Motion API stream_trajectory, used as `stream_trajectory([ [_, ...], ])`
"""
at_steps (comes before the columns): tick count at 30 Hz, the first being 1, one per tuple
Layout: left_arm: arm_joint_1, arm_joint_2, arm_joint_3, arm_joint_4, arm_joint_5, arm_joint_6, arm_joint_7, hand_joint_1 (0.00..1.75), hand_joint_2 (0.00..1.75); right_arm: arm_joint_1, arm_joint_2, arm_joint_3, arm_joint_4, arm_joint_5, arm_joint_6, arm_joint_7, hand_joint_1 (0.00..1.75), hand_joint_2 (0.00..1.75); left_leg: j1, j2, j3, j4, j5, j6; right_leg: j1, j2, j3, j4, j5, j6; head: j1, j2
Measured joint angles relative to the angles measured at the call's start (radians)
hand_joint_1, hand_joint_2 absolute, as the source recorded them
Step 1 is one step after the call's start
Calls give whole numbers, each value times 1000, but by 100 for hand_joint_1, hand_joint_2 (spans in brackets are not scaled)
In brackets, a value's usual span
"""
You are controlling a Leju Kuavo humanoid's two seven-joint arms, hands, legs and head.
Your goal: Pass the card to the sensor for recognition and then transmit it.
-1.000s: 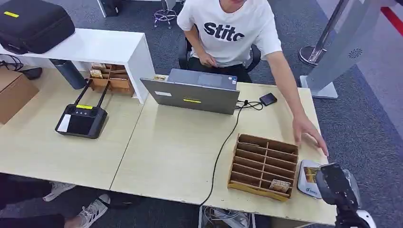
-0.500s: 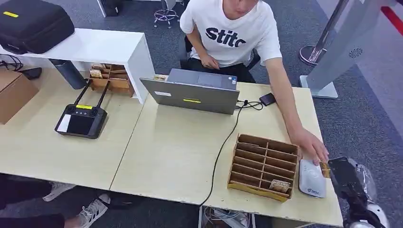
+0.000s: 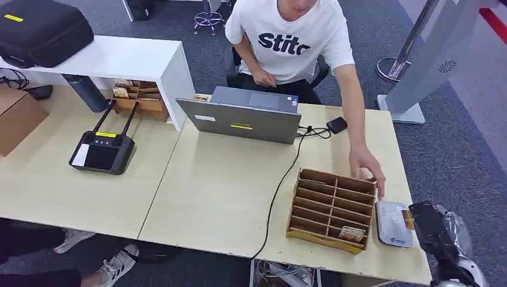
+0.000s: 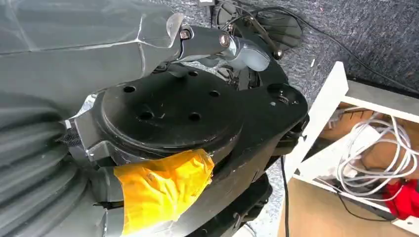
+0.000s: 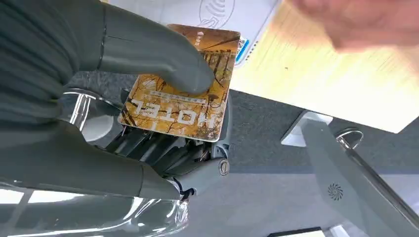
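The right hand (image 5: 148, 98) is pinching the card (image 5: 180, 86) betw. thumb and the fingers under it (orange, "HOTEL" printed on it), holding it at the table's (image 3: 215, 191) right edge, just beside the white sensor (image 3: 392, 223). A person's hand (image 3: 366, 164) is hovering near the wooden organizer (image 3: 330, 207). The left hand (image 4: 217, 44) is hanging w/ fingers curled in, nothing in them.
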Motion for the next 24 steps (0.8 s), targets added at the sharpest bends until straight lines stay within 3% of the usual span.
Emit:
stream_trajectory([
  [11,0,-1,-19,0,24,3,0,0,175,27,0,-47,0,17,6,3,175,175,0,0,-1,0,0,0,0,0,0,0,0,0,0,0],
  [24,0,0,-27,0,34,3,0,0,175,32,1,-47,4,22,-3,-16,175,175,0,0,-1,0,0,0,0,0,0,0,0,0,0,0],
])
